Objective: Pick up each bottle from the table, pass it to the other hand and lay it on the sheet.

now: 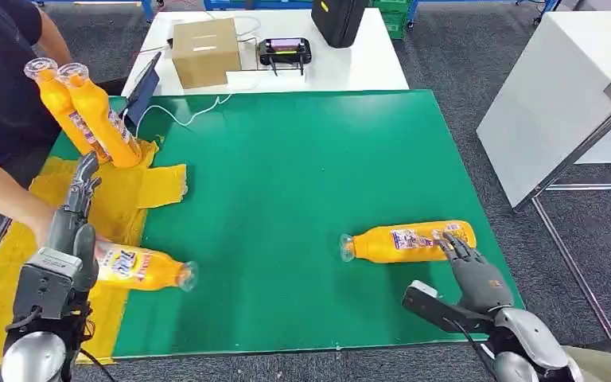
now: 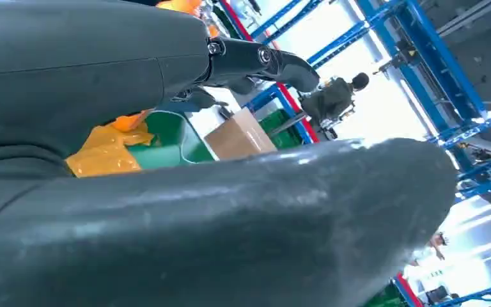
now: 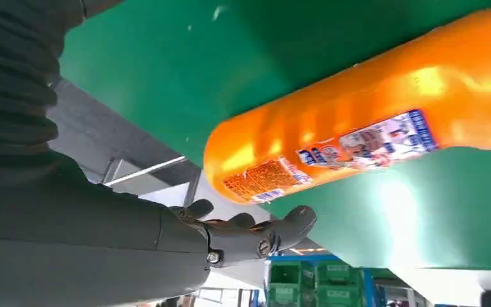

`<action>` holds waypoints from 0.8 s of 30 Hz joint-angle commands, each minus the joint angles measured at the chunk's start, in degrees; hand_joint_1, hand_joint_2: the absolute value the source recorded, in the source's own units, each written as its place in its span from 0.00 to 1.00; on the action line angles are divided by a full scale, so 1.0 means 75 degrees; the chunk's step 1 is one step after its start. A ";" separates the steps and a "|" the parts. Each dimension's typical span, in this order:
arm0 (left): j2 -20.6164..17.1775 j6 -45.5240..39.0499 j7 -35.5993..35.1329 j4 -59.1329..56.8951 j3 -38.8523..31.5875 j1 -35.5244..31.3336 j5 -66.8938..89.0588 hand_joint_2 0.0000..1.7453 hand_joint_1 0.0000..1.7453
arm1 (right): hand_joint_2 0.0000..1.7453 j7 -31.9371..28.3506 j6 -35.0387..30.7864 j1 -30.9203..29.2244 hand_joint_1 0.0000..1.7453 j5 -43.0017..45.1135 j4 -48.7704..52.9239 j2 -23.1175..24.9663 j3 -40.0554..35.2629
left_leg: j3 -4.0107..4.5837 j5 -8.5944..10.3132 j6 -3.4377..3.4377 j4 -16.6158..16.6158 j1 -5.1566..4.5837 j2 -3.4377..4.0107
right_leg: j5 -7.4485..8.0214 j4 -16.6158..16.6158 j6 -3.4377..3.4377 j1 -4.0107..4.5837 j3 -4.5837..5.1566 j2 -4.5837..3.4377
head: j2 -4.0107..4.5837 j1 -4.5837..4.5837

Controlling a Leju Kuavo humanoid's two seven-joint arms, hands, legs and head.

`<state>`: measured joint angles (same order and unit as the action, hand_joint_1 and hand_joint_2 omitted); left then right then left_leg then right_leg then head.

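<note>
An orange bottle (image 1: 406,241) lies on its side on the green mat (image 1: 302,159) at the right, cap pointing left. My right hand (image 1: 468,267) is at its base end with fingers apart and fingertips near the label; it grips nothing. In the right wrist view the bottle (image 3: 371,128) lies just beyond the spread fingers of that hand (image 3: 243,233). A second bottle (image 1: 143,269) lies across the edge of the yellow sheet (image 1: 119,207), beside my left hand (image 1: 75,219), whose fingers point forward and somewhat upward and hold nothing. My left hand (image 2: 89,77) looks empty in the left wrist view too.
A person (image 1: 0,79) stands at the left, beside two more orange bottles (image 1: 87,115) upright on the sheet, one forearm reaching behind my left hand. A cardboard box (image 1: 205,52), a black device (image 1: 285,52) and a black case (image 1: 336,20) sit on the far white table.
</note>
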<state>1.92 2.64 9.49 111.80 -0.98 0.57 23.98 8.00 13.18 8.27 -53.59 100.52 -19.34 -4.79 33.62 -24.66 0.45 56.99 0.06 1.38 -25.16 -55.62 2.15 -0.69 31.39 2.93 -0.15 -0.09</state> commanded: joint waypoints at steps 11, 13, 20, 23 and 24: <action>-0.0032 0.0571 -0.0213 -0.0163 0.0347 -0.0397 -0.0876 0.00 0.00 | 1.00 0.0214 0.0359 -0.1991 0.00 -0.1297 -0.2699 -0.0040 -0.0569 | -0.0016 -0.0001 -0.0004 -0.0001 0.0009 0.0001 | 0.0003 0.0009 -0.0010 0.0006 -0.0017 -0.0041 | 0.0000 0.0000; -0.0042 0.0584 -0.0222 -0.0225 0.0362 -0.0459 -0.0899 0.00 0.00 | 1.00 0.0197 0.0355 -0.2100 0.00 -0.1332 -0.2948 -0.0006 -0.0595 | -0.0010 0.0002 -0.0002 -0.0003 0.0006 0.0005 | 0.0004 0.0007 -0.0006 0.0004 -0.0010 -0.0029 | 0.0000 0.0003; -0.0063 0.0617 -0.0258 -0.0280 0.0380 -0.0541 -0.0977 0.00 0.00 | 1.00 0.0165 0.0391 -0.2267 0.00 -0.1433 -0.3425 0.0067 -0.0714 | -0.0022 0.0001 -0.0005 -0.0007 0.0008 -0.0004 | 0.0003 0.0011 -0.0011 0.0005 -0.0022 -0.0037 | 0.0000 0.0000; -0.0083 0.0632 -0.0268 -0.0337 0.0409 -0.0638 -0.0971 0.00 0.00 | 1.00 0.0251 0.0262 -0.2420 0.00 -0.1801 -0.3971 0.0179 -0.0897 | -0.0020 0.0001 -0.0005 -0.0007 0.0008 -0.0001 | 0.0004 0.0013 -0.0009 0.0006 -0.0021 -0.0034 | 0.0000 0.0003; -0.0092 0.0640 -0.0264 -0.0345 0.0407 -0.0634 -0.0973 0.00 0.00 | 1.00 0.0283 0.0175 -0.2473 0.00 -0.1909 -0.4137 0.0232 -0.0919 | -0.0017 0.0002 -0.0004 -0.0006 0.0008 -0.0001 | 0.0004 0.0011 -0.0007 0.0007 -0.0018 -0.0024 | 0.0000 0.0000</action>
<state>1.99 7.06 7.93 112.91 0.83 -1.36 16.81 9.38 15.65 -5.56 -64.48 81.92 -20.04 -7.96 33.62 -24.64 0.46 56.99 0.06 1.39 -25.16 -55.63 2.15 -0.69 31.40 2.92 -0.15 -0.09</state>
